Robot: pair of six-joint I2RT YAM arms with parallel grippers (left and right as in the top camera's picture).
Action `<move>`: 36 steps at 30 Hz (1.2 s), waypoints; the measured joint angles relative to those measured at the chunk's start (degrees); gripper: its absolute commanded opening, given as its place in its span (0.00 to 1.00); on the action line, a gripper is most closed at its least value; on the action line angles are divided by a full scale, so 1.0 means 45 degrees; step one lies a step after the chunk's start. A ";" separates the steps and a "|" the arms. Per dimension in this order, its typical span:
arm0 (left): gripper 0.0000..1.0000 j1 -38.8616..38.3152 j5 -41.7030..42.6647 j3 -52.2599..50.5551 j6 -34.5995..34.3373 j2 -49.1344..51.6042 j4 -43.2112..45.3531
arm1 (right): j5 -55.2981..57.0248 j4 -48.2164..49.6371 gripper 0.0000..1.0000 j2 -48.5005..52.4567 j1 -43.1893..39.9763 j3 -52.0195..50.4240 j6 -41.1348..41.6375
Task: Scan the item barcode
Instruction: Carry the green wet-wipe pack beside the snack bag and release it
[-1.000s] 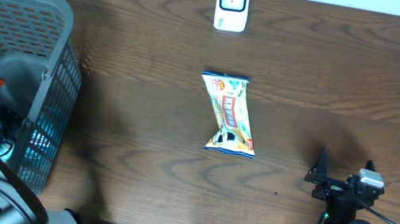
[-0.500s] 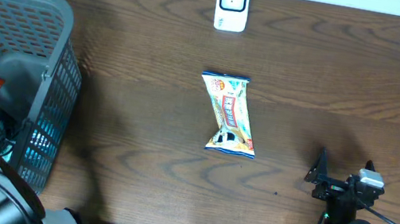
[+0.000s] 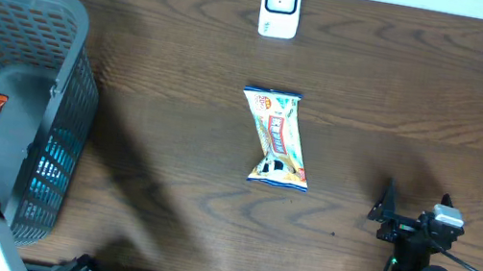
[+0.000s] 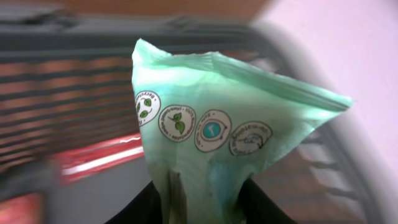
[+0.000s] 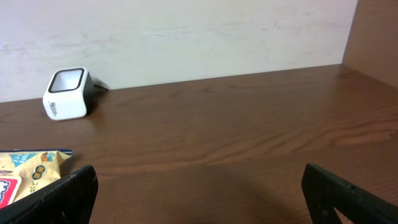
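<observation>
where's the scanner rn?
The white scanner stands at the table's far edge, about mid-width in the overhead view, beyond the snack packet; the right wrist view has it upper left, by the wall.

right hand [image 5: 208, 194] spread wide, dark fingers [image 5: 69, 191] at both lower corners, nothing between them. white scanner [image 5: 67, 93] sits far left on the brown bench [image 5: 217, 137], by the pale wall [image 5: 186, 37]. snack packet [image 5: 25, 174] cut off at lower left, apart from scanner.
</observation>
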 measured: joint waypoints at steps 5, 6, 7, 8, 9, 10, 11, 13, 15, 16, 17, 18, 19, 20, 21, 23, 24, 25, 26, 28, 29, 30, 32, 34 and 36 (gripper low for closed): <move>0.33 -0.1375 0.3410 0.0000 -0.1350 -0.1535 0.1846 | -0.0005 0.0000 0.99 0.0000 0.0000 0.0000 0.0000; 0.33 -0.1894 0.3857 0.0000 -0.1506 -0.1700 0.2050 | -0.0005 0.0000 0.99 0.0000 0.0000 0.0000 0.0000; 0.33 -0.2467 0.4226 0.0000 -0.1608 -0.1821 0.2118 | -0.0005 0.0000 0.99 0.0000 0.0000 0.0000 0.0000; 0.33 -0.3138 0.4561 0.0000 -0.1739 -0.1909 0.2118 | -0.0005 0.0000 0.99 0.0000 0.0000 0.0000 0.0000; 0.33 -0.3857 0.4784 0.0000 -0.1792 -0.1919 0.2118 | -0.0005 0.0000 0.99 0.0000 0.0000 0.0000 0.0000; 0.33 -0.4498 0.4915 0.0000 -0.1831 -0.1894 0.2118 | -0.0005 0.0000 0.99 0.0000 0.0000 0.0000 0.0000; 0.33 -0.5183 0.5008 0.0000 -0.1846 -0.1841 0.2113 | -0.0005 0.0000 0.99 0.0000 0.0000 0.0000 0.0000; 0.33 -0.6586 0.4993 -0.0010 -0.1880 -0.1642 0.2113 | -0.0010 0.0000 0.99 0.0000 0.0000 0.0000 0.0000; 0.33 -0.8097 0.4648 -0.0083 -0.1880 -0.1336 0.2103 | -0.0005 0.0000 0.99 0.0000 0.0000 0.0000 0.0000; 0.33 -0.8845 0.4391 -0.0165 -0.1880 -0.1156 0.2093 | -0.0005 0.0000 0.99 0.0000 0.0000 0.0000 0.0000; 0.33 -0.9466 0.4114 -0.0243 -0.1880 -0.0976 0.2064 | -0.0005 0.0000 0.99 0.0000 0.0000 0.0000 0.0000; 0.33 -1.0336 0.3623 -0.0389 -0.1880 -0.0675 0.2064 | -0.0005 0.0000 0.99 0.0000 0.0000 0.0000 0.0000; 0.33 -1.1142 0.3099 -0.0505 -0.1880 -0.0321 0.2025 | -0.0005 0.0000 0.99 0.0000 0.0000 0.0000 0.0000; 0.33 -1.1837 0.2633 -0.0597 -0.1875 0.0039 0.2030 | -0.0005 0.0000 0.99 0.0000 0.0000 0.0000 0.0000; 0.33 -1.2570 0.2089 -0.0670 -0.1880 0.0520 0.2021 | -0.0005 0.0000 0.99 0.0000 0.0000 0.0000 0.0000; 0.33 -1.3891 0.1030 -0.0767 -0.1880 0.1549 0.2035 | -0.0005 0.0000 0.99 0.0000 0.0000 0.0000 0.0000; 0.33 -1.4508 0.0457 -0.0797 -0.1880 0.2142 0.2045 | -0.0005 0.0000 0.99 0.0000 0.0000 0.0000 0.0000; 0.33 -1.5140 -0.0165 -0.0816 -0.1885 0.2846 0.2079 | -0.0005 0.0000 0.99 0.0000 0.0000 0.0000 0.0000; 0.33 -1.5514 -0.0573 -0.0816 -0.1885 0.3303 0.2108 | -0.0005 0.0000 0.99 0.0000 0.0000 0.0000 0.0000; 0.33 -1.6349 -0.1525 -0.0821 -0.1957 0.4498 0.2225 | -0.0005 0.0005 0.99 0.0000 0.0000 0.0000 0.0000; 0.33 -1.6655 -0.1889 -0.0821 -0.1996 0.5027 0.2268 | -0.0005 0.0000 0.99 0.0000 0.0000 0.0000 0.0000; 0.33 -1.6917 -0.2205 -0.0821 -0.2089 0.5566 0.2317 | -0.0005 0.0000 0.99 0.0000 0.0000 0.0000 0.0000; 0.33 -1.7291 -0.2739 -0.0821 -0.2380 0.6698 0.2414 | -0.0005 0.0000 0.99 0.0000 0.0000 0.0000 0.0000; 0.33 -1.7456 -0.3079 -0.0821 -0.2686 0.7679 0.2458 | -0.0005 0.0000 0.99 0.0000 0.0000 0.0000 0.0000; 0.33 -1.7481 -0.3317 -0.0821 -0.3036 0.8510 0.2492 | -0.0005 0.0000 0.99 0.0000 0.0000 0.0000 0.0000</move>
